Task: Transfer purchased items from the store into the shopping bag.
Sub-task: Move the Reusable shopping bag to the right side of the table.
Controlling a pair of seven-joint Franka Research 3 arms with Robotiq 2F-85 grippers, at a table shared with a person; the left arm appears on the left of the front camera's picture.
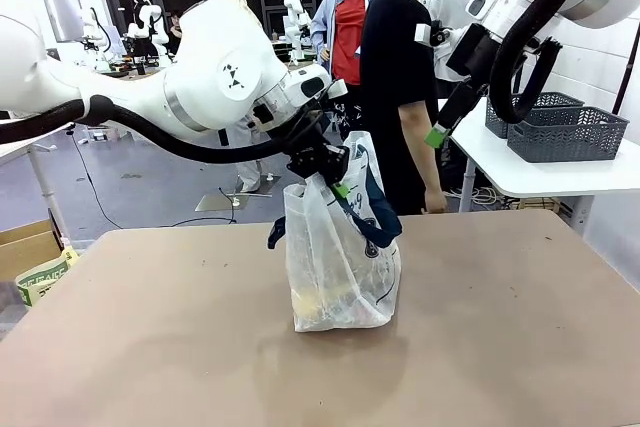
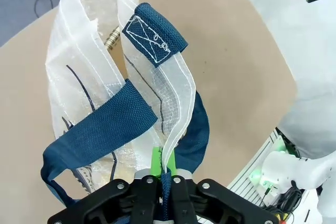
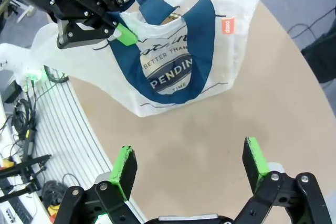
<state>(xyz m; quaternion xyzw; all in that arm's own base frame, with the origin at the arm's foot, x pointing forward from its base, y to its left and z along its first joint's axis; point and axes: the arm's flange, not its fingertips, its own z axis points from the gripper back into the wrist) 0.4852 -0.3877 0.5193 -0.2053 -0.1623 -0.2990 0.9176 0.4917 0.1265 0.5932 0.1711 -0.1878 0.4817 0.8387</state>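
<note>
The shopping bag (image 1: 340, 267) stands upright mid-table, translucent with navy straps and a navy oval logo (image 3: 170, 77). My left gripper (image 1: 336, 181) is shut on the bag's top rim by a strap (image 2: 164, 174) and holds it up. Pale yellow items (image 1: 320, 299) show dimly through the bag's bottom, and a brass-coloured piece (image 2: 111, 39) lies inside it. My right gripper (image 1: 438, 133) hangs high above the table's far right, away from the bag. In its own wrist view it (image 3: 190, 161) is open with nothing between the green pads (image 3: 126, 163).
Two dark grey openwork baskets (image 1: 565, 129) stand on a white side table (image 1: 560, 179) at the back right. A person in a black shirt (image 1: 398, 77) stands just behind the bag. The brown table (image 1: 500, 347) lies bare around the bag.
</note>
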